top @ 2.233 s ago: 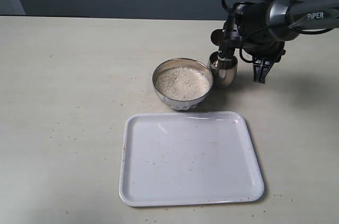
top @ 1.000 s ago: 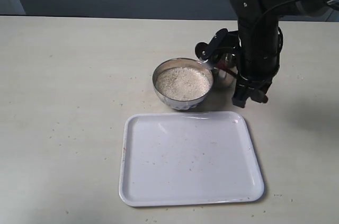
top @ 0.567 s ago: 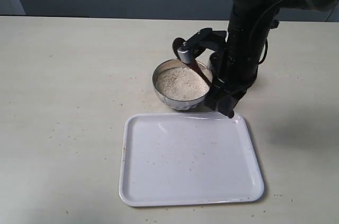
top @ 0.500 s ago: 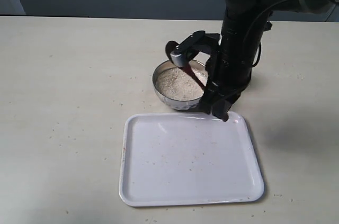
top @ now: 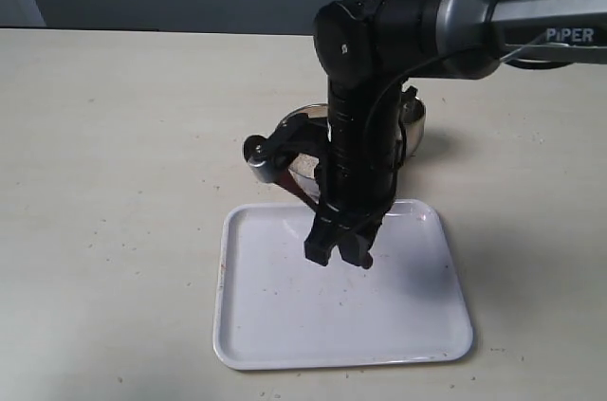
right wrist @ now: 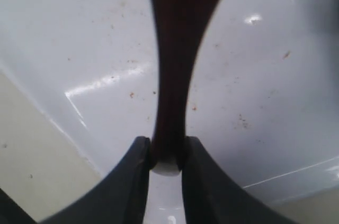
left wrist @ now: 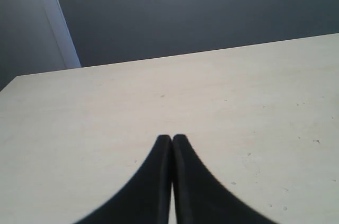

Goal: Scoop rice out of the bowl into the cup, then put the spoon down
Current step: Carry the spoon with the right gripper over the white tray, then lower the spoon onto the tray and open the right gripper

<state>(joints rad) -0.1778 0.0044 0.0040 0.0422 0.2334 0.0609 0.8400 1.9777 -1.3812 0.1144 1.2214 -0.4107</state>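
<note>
We see the right pincer (right wrist: 168, 154) clamped on the handle of the spoon (right wrist: 175, 49), above the white tray (top: 275, 325) toward the near edge of the tabletop (top: 114, 183), bowl (top: 300, 119) and cup (top: 414, 122) beyond it toward the far edge, our left pincer (left wrist: 171, 140) pressed closed, empty

"PiPER" in white letters, on right arm (top: 567, 34)
</note>
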